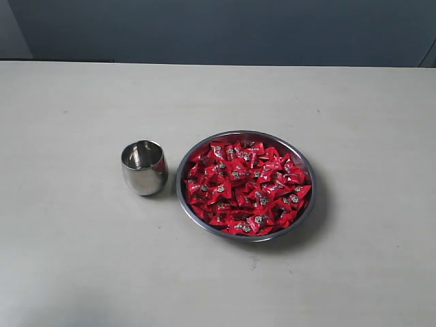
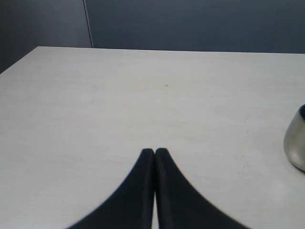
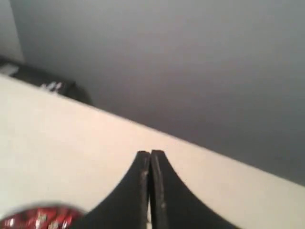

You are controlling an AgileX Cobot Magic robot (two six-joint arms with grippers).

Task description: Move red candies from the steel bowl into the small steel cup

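Note:
The steel bowl (image 1: 304,161) sits right of the table's middle, heaped with red candies (image 1: 245,185). Just left of it stands the small steel cup (image 1: 144,167), upright and apparently holding nothing. Neither arm shows in the exterior view. In the left wrist view my left gripper (image 2: 154,151) is shut with nothing in it, above bare table, and part of the cup (image 2: 296,143) shows at the frame's edge. My right gripper (image 3: 150,153) is shut and holds nothing too; a blurred bit of the red candies (image 3: 40,218) shows at that frame's edge.
The pale table (image 1: 82,259) ends at a far edge against a dark blue-grey wall (image 1: 225,27). Dark equipment (image 3: 43,81) stands beyond the table's edge in the right wrist view.

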